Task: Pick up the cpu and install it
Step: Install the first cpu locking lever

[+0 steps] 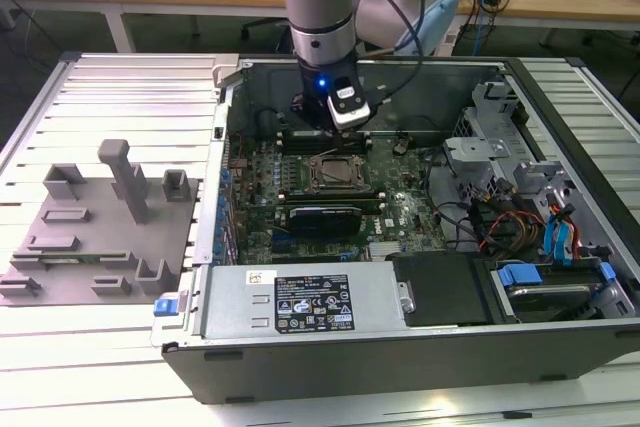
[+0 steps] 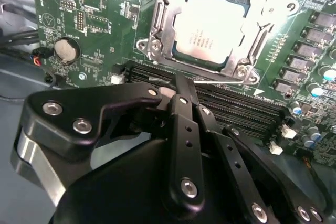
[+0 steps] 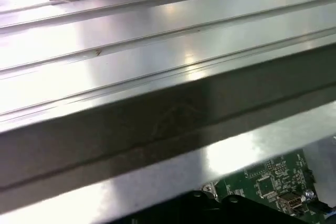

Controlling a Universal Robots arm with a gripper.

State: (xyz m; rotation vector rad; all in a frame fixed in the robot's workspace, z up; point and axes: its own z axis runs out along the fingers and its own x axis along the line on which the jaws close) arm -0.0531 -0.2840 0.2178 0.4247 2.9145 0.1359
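The cpu (image 2: 210,27), a silvery square chip, lies flat inside the metal socket frame (image 2: 160,30) on the green motherboard (image 2: 89,14). In the second wrist view my gripper (image 2: 178,80) hangs just off the frame's edge, over the memory slots. Its black fingers (image 2: 181,108) meet at the tips with nothing between them. In the exterior view the arm stands over the open computer case, and the gripper (image 1: 338,132) hovers just behind the socket (image 1: 335,174), a little above the board.
A grey fixture plate (image 1: 100,232) with upright posts lies at the exterior view's left. The power supply (image 1: 300,302) sits along the near case wall, with drive cages and cables (image 1: 520,207) at the exterior view's right. A coin battery (image 2: 66,50) sits on the board.
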